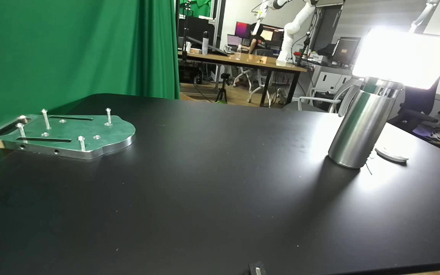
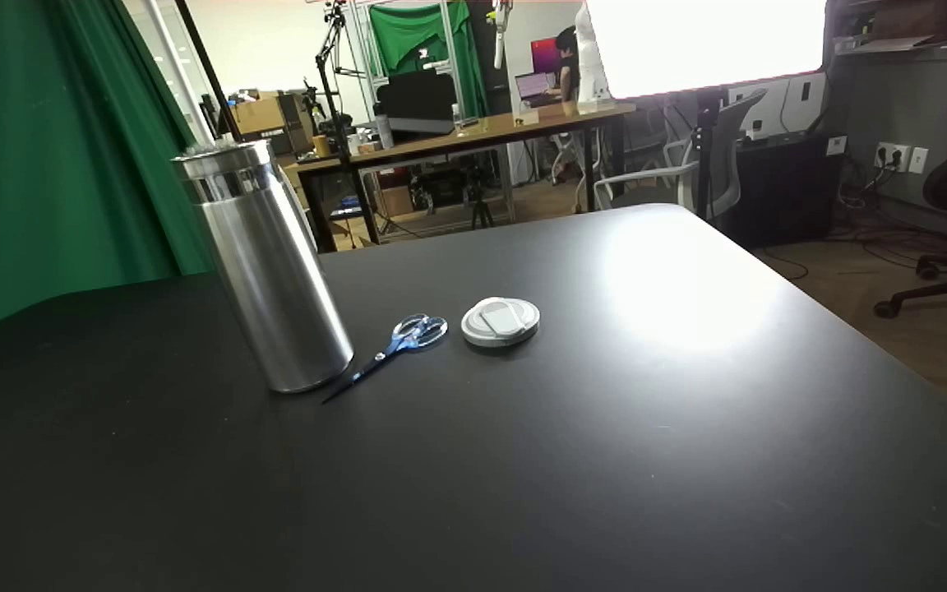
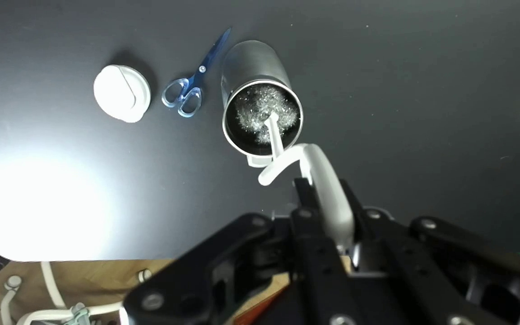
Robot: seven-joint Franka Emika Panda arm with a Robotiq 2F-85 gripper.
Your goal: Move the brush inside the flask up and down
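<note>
The flask [image 1: 363,128] is a tall silver brushed-metal cylinder standing on the black table. It shows in both exterior views, also here [image 2: 272,284], and from above in the wrist view [image 3: 255,63], its mouth open. The brush [image 3: 330,189] has a white handle with a side hook, a thin white stem and clear bristles. Its bristles sit in the flask's mouth, and a tuft shows at the rim in an exterior view [image 2: 219,146]. My gripper [image 3: 322,180] is shut on the brush handle, above and beside the flask. The gripper is out of both exterior views.
Blue scissors [image 2: 395,349] lie beside the flask's base. A white round lid [image 2: 501,321] lies past them. A pale-green metal plate with pegs [image 1: 76,133] is at the table's far end, by the green curtain [image 1: 71,49]. A bright lamp panel [image 1: 407,57] stands behind the flask.
</note>
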